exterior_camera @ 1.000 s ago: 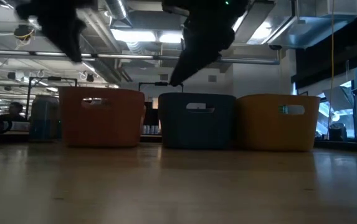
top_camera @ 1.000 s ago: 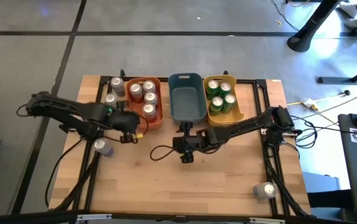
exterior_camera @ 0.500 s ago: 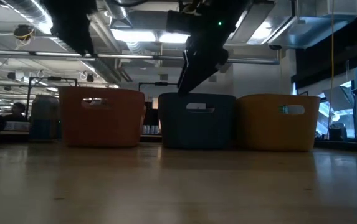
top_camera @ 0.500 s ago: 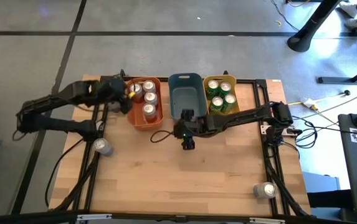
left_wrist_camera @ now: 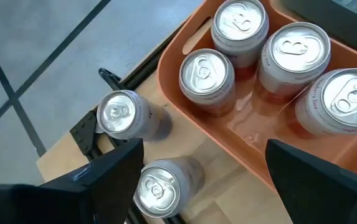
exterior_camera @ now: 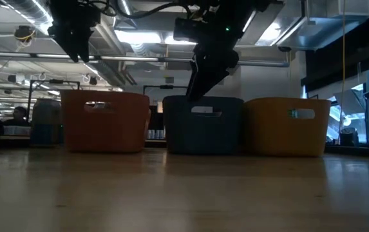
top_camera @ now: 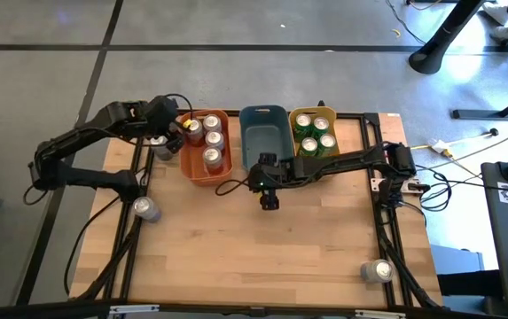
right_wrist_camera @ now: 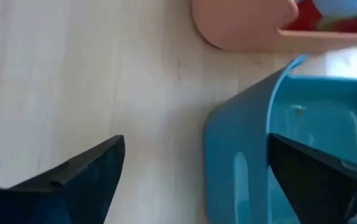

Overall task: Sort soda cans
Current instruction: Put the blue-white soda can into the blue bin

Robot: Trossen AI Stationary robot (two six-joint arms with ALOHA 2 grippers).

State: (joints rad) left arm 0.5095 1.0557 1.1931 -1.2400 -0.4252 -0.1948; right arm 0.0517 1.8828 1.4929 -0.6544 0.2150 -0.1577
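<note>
Several silver soda cans (left_wrist_camera: 295, 51) stand upright in the orange bin (top_camera: 207, 168). Several green cans (top_camera: 311, 135) stand in the yellow bin (top_camera: 333, 164). The blue bin (top_camera: 266, 146) between them holds nothing. Two silver cans (left_wrist_camera: 121, 114) stand on the table beside the orange bin's far left corner. My left gripper (left_wrist_camera: 206, 186) hovers open above that corner, holding nothing. My right gripper (right_wrist_camera: 194, 180) hangs open over the table just in front of the blue bin.
A silver can (top_camera: 145, 209) stands on the table's left side. Another silver can (top_camera: 378, 270) stands near the near right corner. The three bins stand in a row along the far edge. Bare wood stretches across the table's middle and near side (top_camera: 262, 257).
My left gripper has swung from the orange bin's near left corner toward the far edge, up to the bin's far left corner. My right gripper has crept toward the far edge, closer to the blue bin. No can has moved.
</note>
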